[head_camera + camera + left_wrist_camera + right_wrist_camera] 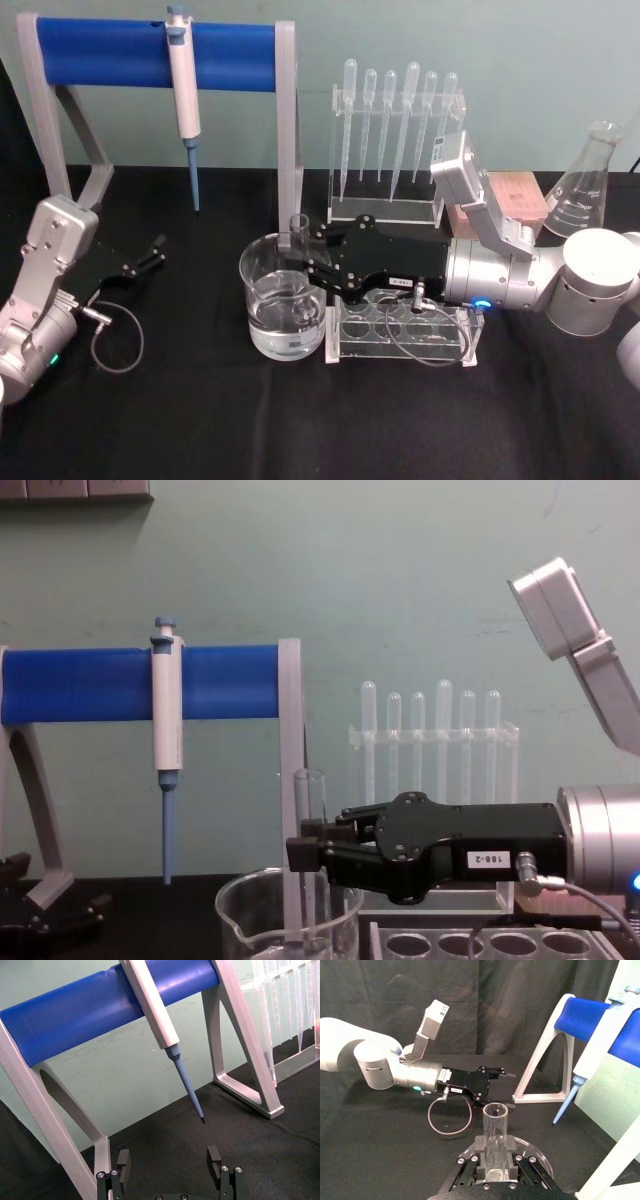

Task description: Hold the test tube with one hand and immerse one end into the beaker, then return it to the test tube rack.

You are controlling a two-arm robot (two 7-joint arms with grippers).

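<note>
Closest in: black right gripper [495, 1160], fingers clenched on both sides of the test tube [495, 1127], directly above the beaker [258, 290]. Comes in from the beaker's right on a silver wrist, above the clear test tube rack [468, 340] that sits just beside the beaker's right wall.

Behind the beaker and to its left: grey stand with a blue bar [100, 55], with a white-and-blue pipette [183, 90] hanging from it, tip down. Behind the beaker to its right: clear rack of plastic droppers [395, 130], bulbs up. Farther right of the beaker: conical glass flask [585, 195].

Then the beaker itself: wide clear glass with a rolled rim and clear liquid in its lower part.

Well to the beaker's left: left gripper [152, 253], low over the black cloth, fingers spread apart, released.

Smallest, the test tube: clear, colourless glass, straight-walled, far narrower than the beaker. Stands upright, long axis vertical. Points its open rim up, well above the beaker's rim, with the lower end down inside the beaker toward its right rear wall. Cannot tell whether that lower end meets the liquid.
</note>
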